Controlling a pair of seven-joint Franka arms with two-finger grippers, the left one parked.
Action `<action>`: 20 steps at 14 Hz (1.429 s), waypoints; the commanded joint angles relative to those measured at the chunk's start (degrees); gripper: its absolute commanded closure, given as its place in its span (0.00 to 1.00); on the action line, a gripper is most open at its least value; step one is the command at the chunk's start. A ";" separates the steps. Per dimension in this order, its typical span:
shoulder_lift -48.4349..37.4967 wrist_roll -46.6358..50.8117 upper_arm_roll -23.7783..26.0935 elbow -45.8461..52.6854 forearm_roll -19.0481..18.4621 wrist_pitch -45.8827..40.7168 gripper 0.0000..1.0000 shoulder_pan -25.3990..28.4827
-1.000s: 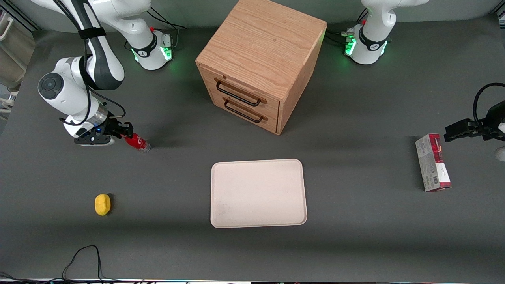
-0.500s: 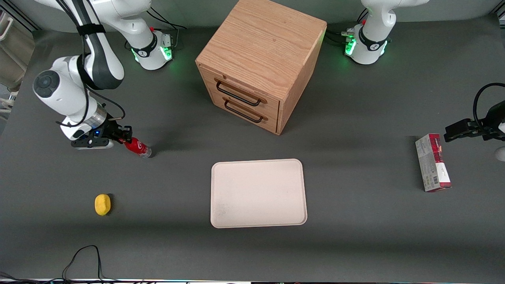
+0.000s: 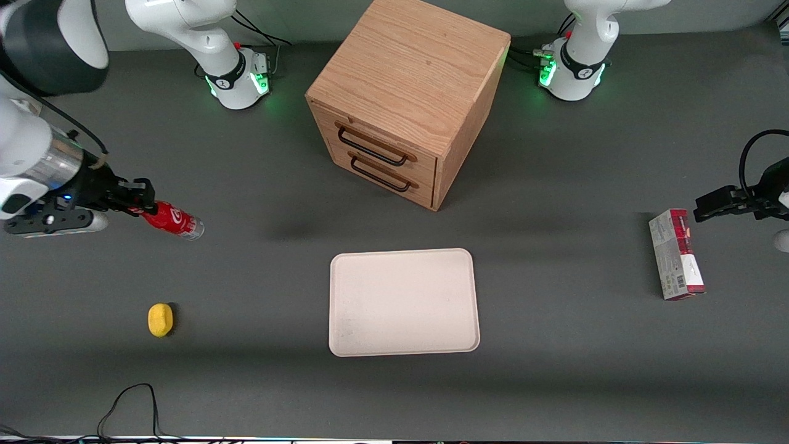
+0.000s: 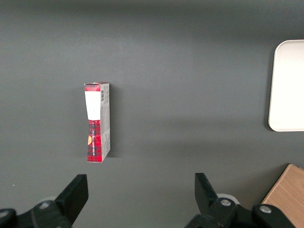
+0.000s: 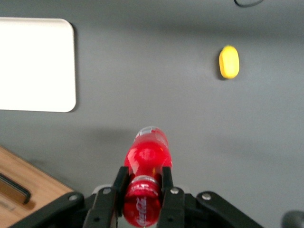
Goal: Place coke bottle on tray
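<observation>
gripper [image 3: 140, 198] is clamped on the coke bottle [image 3: 172, 221], up off the table, well apart from the tray [image 3: 404, 301]

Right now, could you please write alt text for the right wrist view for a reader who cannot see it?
The end effector grips the coke bottle near its neck, held above the dark table. Below lie a yellow lemon-like object, the cream tray and a wooden cabinet corner.
</observation>
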 commanded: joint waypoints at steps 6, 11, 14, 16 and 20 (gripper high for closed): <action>27.52 13.62 13.21 36.06 0.26 -4.07 1.00 0.38; 37.73 13.72 19.82 35.90 -5.61 12.46 0.99 2.21; 41.77 16.17 20.61 34.76 -14.49 17.48 0.95 5.30; 43.36 16.88 21.23 32.48 -17.58 21.69 0.92 5.22; 45.91 17.85 21.23 29.84 -20.05 28.56 0.88 5.31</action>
